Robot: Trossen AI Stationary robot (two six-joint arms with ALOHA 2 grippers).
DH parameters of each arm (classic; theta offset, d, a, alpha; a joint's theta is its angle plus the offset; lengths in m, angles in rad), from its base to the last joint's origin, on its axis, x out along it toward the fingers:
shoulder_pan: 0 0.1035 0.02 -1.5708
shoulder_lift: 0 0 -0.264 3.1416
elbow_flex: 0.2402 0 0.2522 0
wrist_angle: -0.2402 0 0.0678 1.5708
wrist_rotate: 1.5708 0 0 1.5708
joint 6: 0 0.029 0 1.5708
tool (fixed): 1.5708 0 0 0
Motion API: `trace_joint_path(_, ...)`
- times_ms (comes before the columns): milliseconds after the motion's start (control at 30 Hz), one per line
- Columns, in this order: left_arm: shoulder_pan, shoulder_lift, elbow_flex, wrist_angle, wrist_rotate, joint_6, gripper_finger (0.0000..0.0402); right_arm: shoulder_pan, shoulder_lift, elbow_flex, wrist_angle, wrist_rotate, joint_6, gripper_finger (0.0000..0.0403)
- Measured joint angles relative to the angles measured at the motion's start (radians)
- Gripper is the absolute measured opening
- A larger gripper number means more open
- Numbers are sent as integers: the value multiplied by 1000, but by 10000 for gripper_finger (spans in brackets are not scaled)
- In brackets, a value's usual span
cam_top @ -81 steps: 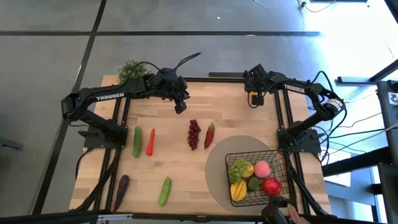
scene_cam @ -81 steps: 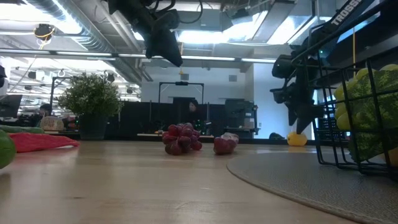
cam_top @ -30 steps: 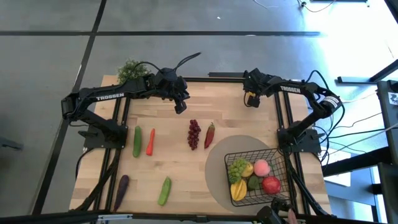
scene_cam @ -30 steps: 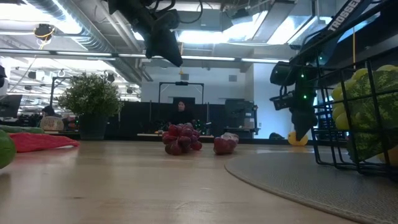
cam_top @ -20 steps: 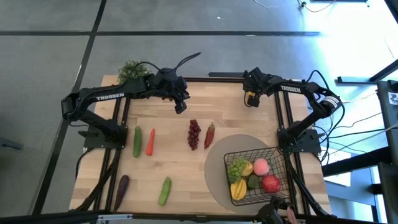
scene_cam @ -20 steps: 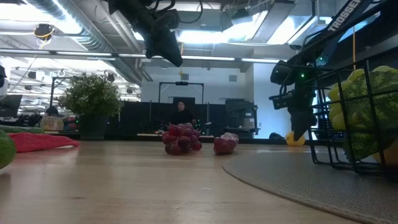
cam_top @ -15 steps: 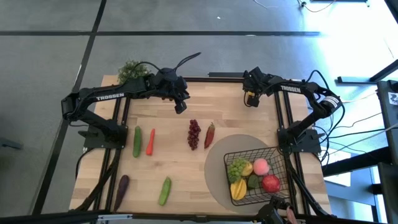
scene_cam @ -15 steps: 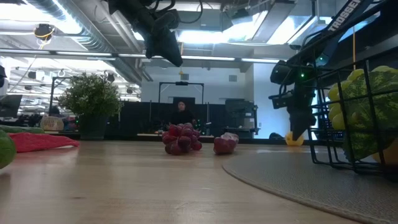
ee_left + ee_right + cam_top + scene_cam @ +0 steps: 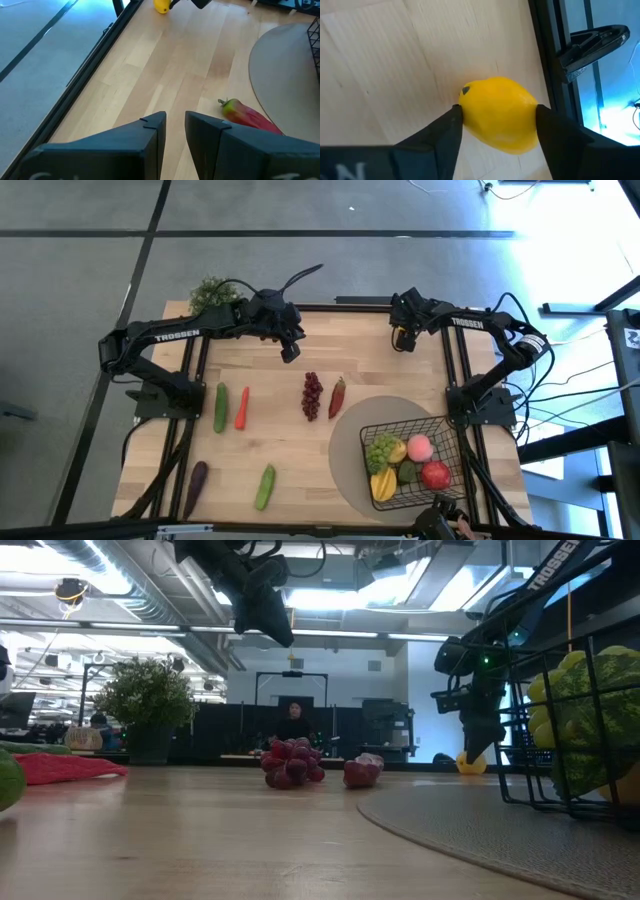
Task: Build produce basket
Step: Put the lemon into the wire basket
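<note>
At the far right part of the table [image 9: 300,450], the right gripper [image 9: 497,125] is down over a yellow lemon [image 9: 500,120], its two fingers [image 9: 445,132] pressed against the fruit's sides, gripping it on the wood. The left gripper [image 9: 174,132] hangs above the far middle of the table with its fingers nearly closed and holding nothing. The black wire basket [image 9: 448,428] sits on a round mat [image 9: 350,465] at the near right, holding green grapes [image 9: 382,450], a peach [image 9: 421,448] and a red apple [image 9: 436,476], while dark red grapes [image 9: 312,395] and a red chili [image 9: 337,396] lie mid-table.
</note>
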Motion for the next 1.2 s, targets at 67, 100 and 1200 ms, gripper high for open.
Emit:
trace_joint_path(67, 0, 0, 0, 0, 0, 0, 60, 0, 0, 0, 0, -1, 0, 212)
trace_joint_path(100, 0, 0, 0, 0, 0, 0, 60, 0, -1, 0, 0, -1, 0, 209)
trace_joint_path(1200, 0, 0, 0, 0, 0, 0, 60, 120, 0, 103, -322, -170, 366, 203)
